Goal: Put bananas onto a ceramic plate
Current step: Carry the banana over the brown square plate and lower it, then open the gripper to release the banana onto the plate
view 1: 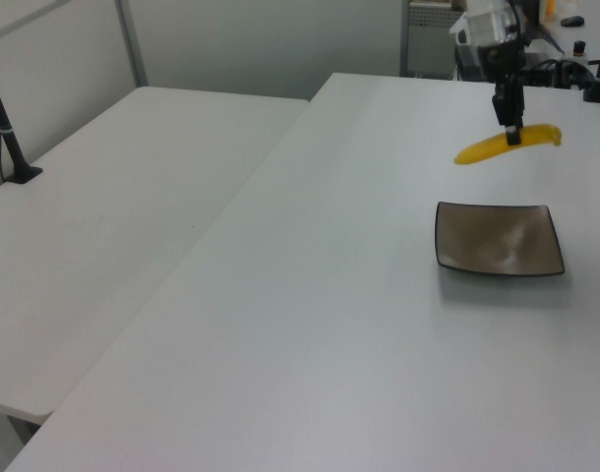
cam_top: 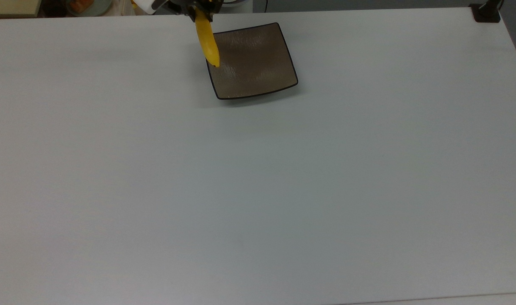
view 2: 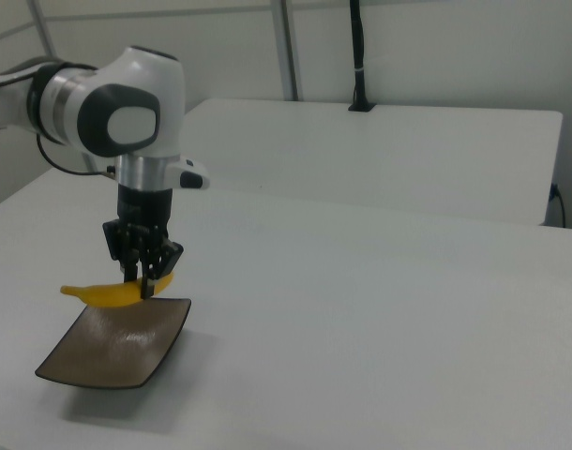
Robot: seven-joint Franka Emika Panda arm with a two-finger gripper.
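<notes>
The plate (view 2: 117,345) sits on the tabletop (view 2: 380,309). Above its far edge the gripper (view 2: 143,281) grips the banana (view 2: 112,294) near mid-length, in the air. Let go here and it could tip off the rim.

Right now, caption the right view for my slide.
Tool carries smooth yellow banana above square brown plate.
</notes>
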